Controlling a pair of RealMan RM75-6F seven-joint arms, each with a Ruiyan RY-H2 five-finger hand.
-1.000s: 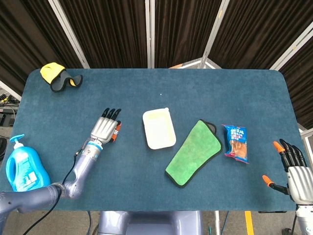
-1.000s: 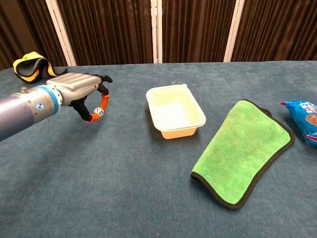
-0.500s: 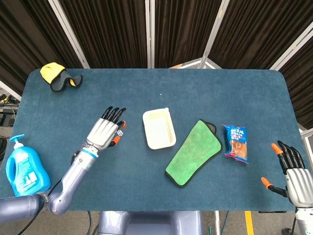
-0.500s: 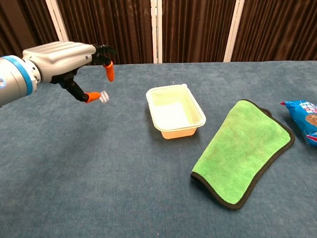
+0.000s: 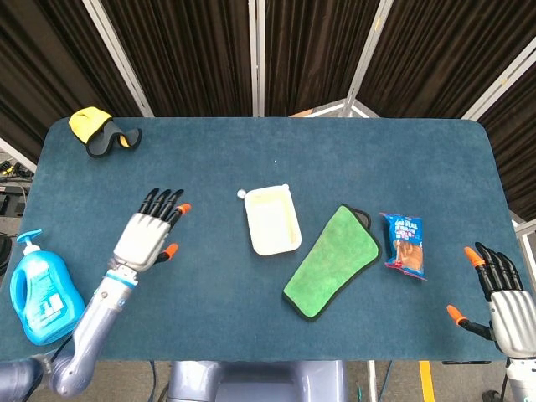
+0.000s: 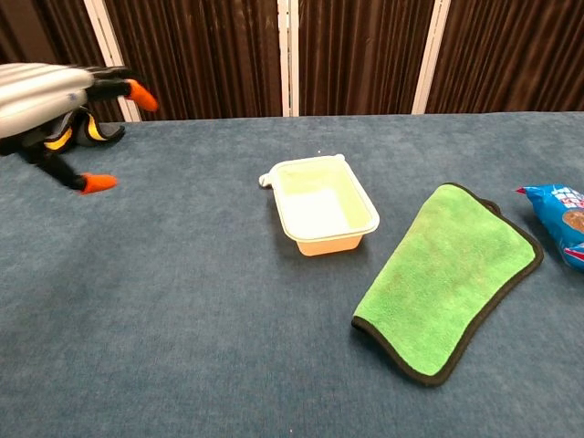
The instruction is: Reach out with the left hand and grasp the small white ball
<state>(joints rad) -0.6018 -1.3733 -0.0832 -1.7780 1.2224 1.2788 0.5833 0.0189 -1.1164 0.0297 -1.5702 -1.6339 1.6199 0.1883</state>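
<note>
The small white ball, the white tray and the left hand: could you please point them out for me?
small white ball [image 5: 241,193], head view, its centre.
white tray [image 5: 288,246], head view, its near rim.
left hand [image 5: 144,239], head view, back of the palm.

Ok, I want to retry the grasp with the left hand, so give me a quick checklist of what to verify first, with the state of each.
1. Left hand holds nothing, fingers apart: ok.
2. Small white ball located: ok, it lies on the table at the far left corner of the white tray.
3. Ball within the hand's grasp: not ok, the hand is well to the left of it with bare table between.
4. Ball at rest: cannot tell from a single moment.
5. Room around the ball for fingers: not ok on the tray side, it sits against or very near the rim; open on the left.
6. Right hand out of the way: ok, at the near right edge.
</note>
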